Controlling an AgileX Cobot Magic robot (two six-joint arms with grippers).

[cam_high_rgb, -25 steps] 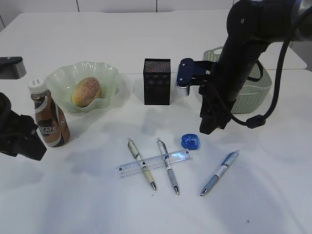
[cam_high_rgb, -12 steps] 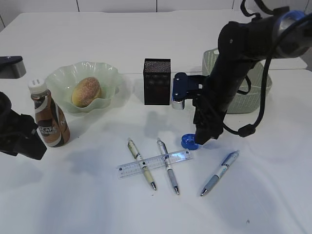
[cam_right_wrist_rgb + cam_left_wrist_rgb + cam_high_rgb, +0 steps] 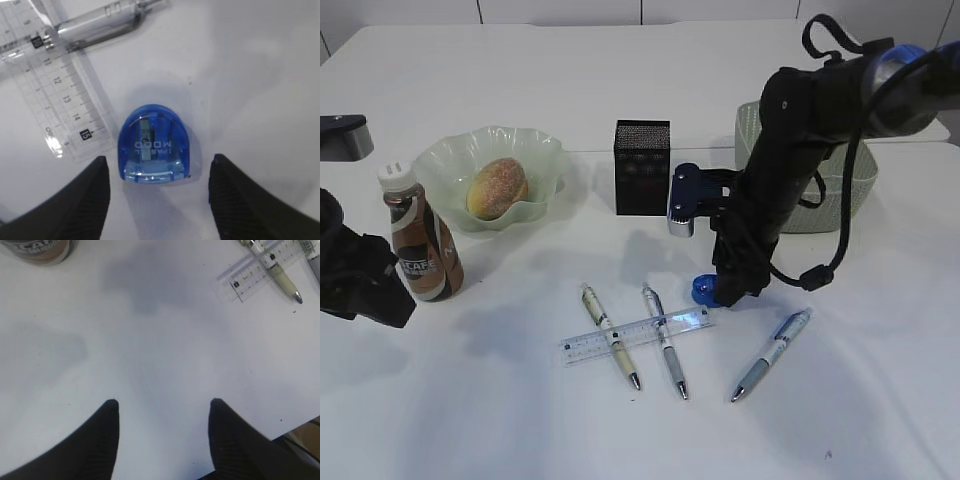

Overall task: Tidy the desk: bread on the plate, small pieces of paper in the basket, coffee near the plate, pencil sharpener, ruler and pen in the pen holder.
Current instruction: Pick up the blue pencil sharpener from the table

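The blue pencil sharpener (image 3: 154, 143) lies flat on the desk (image 3: 500, 400), and my right gripper (image 3: 160, 157) stands open with one finger on each side of it, not touching. The clear ruler (image 3: 635, 335) lies across two pens (image 3: 610, 335), with a third pen (image 3: 770, 353) to the right. The bread (image 3: 497, 187) sits in the plate (image 3: 445, 160), and the coffee (image 3: 420, 245) stands beside it. The pen holder (image 3: 642, 167) stands behind the pens. My left gripper (image 3: 164, 400) hangs open over bare desk. Small pieces of paper are out of view.
The basket (image 3: 850, 185) stands at the back right, partly behind the right arm. The ruler's end (image 3: 60, 85) and a pen (image 3: 100, 22) lie close to the left of the sharpener. The desk's front edge (image 3: 295, 427) is near my left gripper.
The right arm has swung left and down from beside the basket until its gripper is at the pencil sharpener. The left arm has not moved.
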